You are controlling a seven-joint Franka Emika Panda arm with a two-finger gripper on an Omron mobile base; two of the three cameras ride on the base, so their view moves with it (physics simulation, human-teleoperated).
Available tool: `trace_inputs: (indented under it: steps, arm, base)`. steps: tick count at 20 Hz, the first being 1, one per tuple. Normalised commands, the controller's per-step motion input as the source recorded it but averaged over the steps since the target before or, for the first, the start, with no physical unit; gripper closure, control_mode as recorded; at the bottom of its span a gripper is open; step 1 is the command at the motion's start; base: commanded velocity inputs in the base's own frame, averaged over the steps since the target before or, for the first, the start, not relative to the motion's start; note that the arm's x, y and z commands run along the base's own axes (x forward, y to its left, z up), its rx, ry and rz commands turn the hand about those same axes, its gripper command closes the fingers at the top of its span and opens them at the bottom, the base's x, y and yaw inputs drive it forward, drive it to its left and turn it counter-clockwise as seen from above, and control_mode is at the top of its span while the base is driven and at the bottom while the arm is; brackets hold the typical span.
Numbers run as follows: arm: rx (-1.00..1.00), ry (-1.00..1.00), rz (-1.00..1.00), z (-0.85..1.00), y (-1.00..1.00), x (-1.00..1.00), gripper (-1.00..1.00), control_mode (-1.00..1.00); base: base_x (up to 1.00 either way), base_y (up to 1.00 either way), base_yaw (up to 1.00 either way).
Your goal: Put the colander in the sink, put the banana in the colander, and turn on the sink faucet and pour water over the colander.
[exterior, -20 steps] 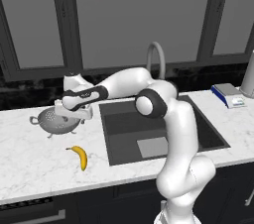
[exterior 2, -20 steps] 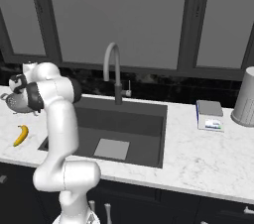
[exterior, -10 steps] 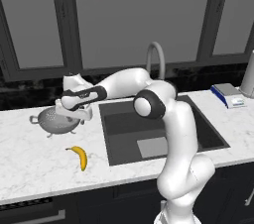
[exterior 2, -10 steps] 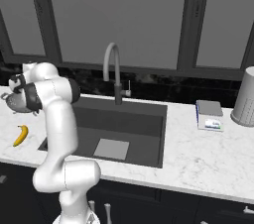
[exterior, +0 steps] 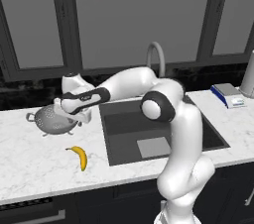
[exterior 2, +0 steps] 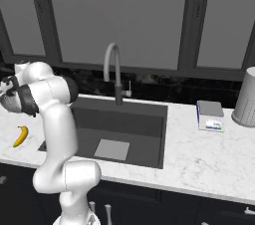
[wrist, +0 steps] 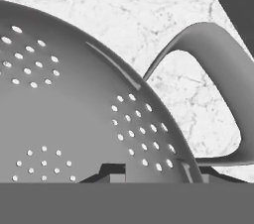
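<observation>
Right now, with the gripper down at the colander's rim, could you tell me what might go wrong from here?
The gripper sits at the colander's rim beside a loop handle; a grip on that thin curved wall could slip and tip the bowl.

The banana lies on the counter just in front, so a dragged or dropped colander might knock it.

The way to the sink crosses the basin's edge, where a low carry could catch.

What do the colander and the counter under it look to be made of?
Colander: looks like brushed metal, silver-grey with a soft sheen along the rim and clusters of punched holes. Counter: looks like polished white marble or a lookalike, judging by its faint grey veining.
</observation>
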Motion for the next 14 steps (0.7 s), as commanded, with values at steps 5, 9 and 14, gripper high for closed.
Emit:
trace_inputs:
  steps: [5,9,14]
  arm:
    - [0.15,-0.24,-0.04,0.66,-0.11,-0.68,1.0,-1.0]
    - [0.08,-0.26,-0.06,0.72,-0.26,-0.76,1.0,-1.0]
    - [0.03,-0.09,-0.08,0.74,-0.35,-0.72,1.0,-1.0]
  base:
    - [0.0,0.0,0.0]
    - [0.0,0.0,0.0]
    - [0.0,0.0,0.0]
